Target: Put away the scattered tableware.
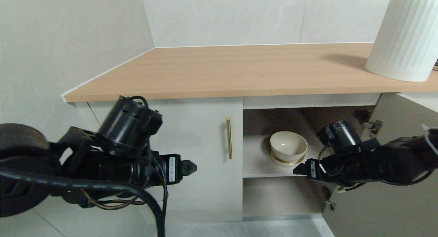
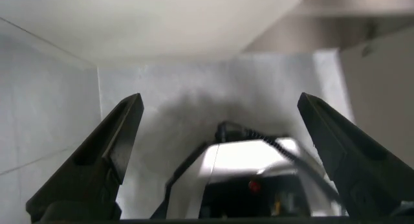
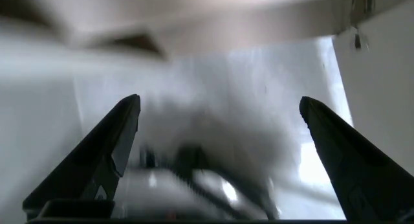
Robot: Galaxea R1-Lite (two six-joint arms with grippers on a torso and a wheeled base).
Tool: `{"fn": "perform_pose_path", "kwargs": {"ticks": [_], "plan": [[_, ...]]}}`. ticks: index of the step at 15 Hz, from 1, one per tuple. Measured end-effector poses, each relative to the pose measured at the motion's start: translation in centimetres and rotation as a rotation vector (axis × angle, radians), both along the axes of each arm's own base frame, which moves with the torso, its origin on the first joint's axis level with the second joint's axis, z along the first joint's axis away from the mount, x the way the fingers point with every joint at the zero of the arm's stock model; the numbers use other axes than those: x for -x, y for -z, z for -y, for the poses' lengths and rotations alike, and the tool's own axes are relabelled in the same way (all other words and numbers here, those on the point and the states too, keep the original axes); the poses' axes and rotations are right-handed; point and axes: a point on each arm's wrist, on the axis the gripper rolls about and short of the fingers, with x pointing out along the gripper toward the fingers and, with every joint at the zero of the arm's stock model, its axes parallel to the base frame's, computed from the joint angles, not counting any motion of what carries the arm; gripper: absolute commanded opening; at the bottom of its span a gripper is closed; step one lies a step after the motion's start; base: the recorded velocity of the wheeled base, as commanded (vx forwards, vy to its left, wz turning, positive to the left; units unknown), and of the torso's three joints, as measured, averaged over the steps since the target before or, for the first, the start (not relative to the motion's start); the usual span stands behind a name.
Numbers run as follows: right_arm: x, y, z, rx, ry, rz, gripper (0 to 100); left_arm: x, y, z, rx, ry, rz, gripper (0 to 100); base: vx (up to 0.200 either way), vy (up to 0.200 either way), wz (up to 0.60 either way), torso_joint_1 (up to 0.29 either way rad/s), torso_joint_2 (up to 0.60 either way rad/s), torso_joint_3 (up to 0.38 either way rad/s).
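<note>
**Bowl on shelf, both claws released**

Cream ceramic bowl [image 1: 288, 146] sits upright on a cream saucer [image 1: 286, 161] on the upper shelf [image 1: 256, 161] of the open white cabinet [image 1: 308, 101], centre-right of frame. Right claw [image 1: 297, 169], fingers spread and empty, is just lower right of the bowl. Left claw [image 1: 191, 167], also spread and empty, is at lower left before the closed door [image 1: 198, 127], well apart from the bowl.

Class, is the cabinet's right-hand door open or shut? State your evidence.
Open. The door is swung aside, its hinge exposed, and a cream bowl on a saucer shows on the shelf inside.
</note>
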Motion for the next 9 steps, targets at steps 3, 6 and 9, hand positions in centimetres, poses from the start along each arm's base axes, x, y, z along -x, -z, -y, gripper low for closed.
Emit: {"fn": "perform_pose_path", "kwargs": {"ticks": [3, 6, 9], "plan": [[5.1, -4.1, 0.5, -0.003, -0.090, 0.026, 100, 1.3, -1.0, -2.2, 0.018, -0.035, 0.035, 100, 0.000, 0.000, 0.00, 0.000, 0.00, 0.000], [10.5, -7.5, 0.9, -0.001, -0.179, 0.052, 100, 2.9, -1.1, -3.3, 0.026, -0.033, 0.047, 100, 0.000, 0.000, 0.00, 0.000, 0.00, 0.000], [13.7, -8.7, 1.8, 0.017, -0.219, 0.032, 100, 3.5, -0.9, -3.7, 0.008, -0.013, 0.046, 100, 0.000, 0.000, 0.00, 0.000, 0.00, 0.000]]}}
